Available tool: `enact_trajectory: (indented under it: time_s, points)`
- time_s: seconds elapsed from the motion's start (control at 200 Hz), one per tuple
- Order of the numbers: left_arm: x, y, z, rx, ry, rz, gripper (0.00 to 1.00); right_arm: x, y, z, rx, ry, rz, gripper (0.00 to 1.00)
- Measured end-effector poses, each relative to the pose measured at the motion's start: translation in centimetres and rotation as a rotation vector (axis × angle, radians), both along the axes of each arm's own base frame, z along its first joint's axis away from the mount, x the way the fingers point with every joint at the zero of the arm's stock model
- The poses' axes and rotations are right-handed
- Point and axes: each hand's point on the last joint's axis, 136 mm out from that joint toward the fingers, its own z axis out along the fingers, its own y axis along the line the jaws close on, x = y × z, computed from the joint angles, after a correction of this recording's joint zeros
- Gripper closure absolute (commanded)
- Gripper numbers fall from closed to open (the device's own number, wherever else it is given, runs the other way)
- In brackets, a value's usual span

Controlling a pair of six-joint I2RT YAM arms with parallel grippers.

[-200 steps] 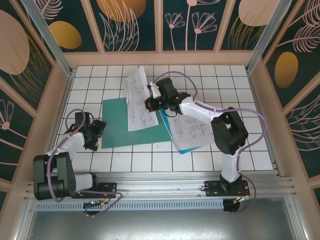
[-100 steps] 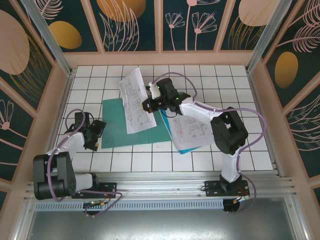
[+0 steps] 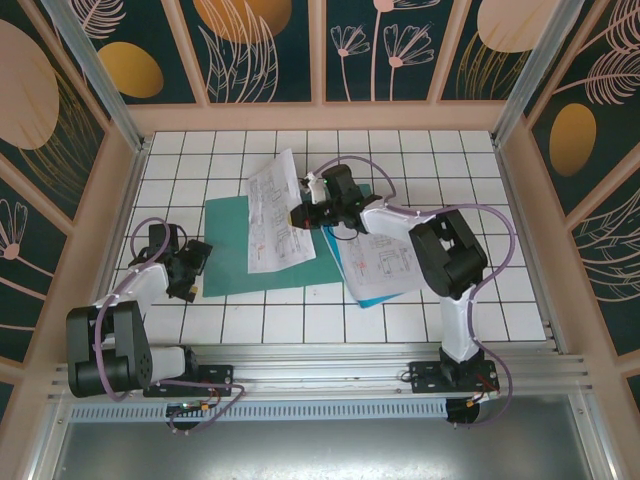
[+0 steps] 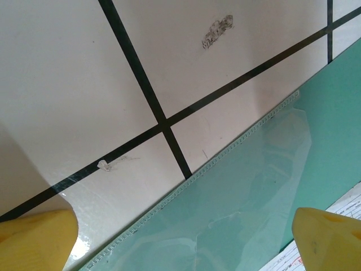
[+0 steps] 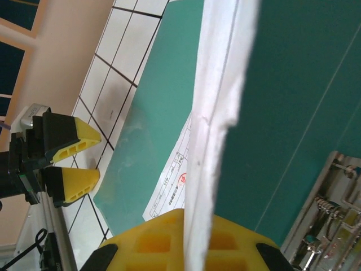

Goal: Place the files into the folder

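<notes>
the right jaws are pressed together on the right edge of a white printed sheet (image 3: 278, 212). the sheet is tilted above the middle of the open green folder (image 3: 228, 255), and its far end reaches past the folder's far edge. in the right wrist view this sheet runs edge-on from the yellow fingers (image 5: 158, 243) out over the folder, with the metal clip (image 5: 330, 226) at lower right. the left jaws are spread wide and hold nothing. their tips are low over the folder's left edge and the white tiled counter (image 4: 67, 84). another printed sheet (image 3: 378, 262) lies on a blue sheet (image 3: 372, 297) just right of the folder, under the right arm (image 3: 440, 255).
</notes>
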Motion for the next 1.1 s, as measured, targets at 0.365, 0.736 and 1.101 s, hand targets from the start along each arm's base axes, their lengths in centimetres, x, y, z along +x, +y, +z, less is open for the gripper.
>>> enact_trajectory:
  time_s: [0.365,0.736,1.101]
  points:
    - [0.0,-0.1,0.0,-0.001,0.002,-0.019,0.01,-1.7,2.1,-2.5,0.019,0.063,0.064,1.0]
    - [0.0,-0.2,0.0,-0.001,0.001,-0.03,0.01,-2.0,3.9,-2.5,0.072,0.101,0.063,1.0]
    - [-0.1,-0.2,-0.1,-0.014,-0.002,-0.029,0.01,-2.2,5.6,-3.0,0.122,0.157,0.026,1.0]
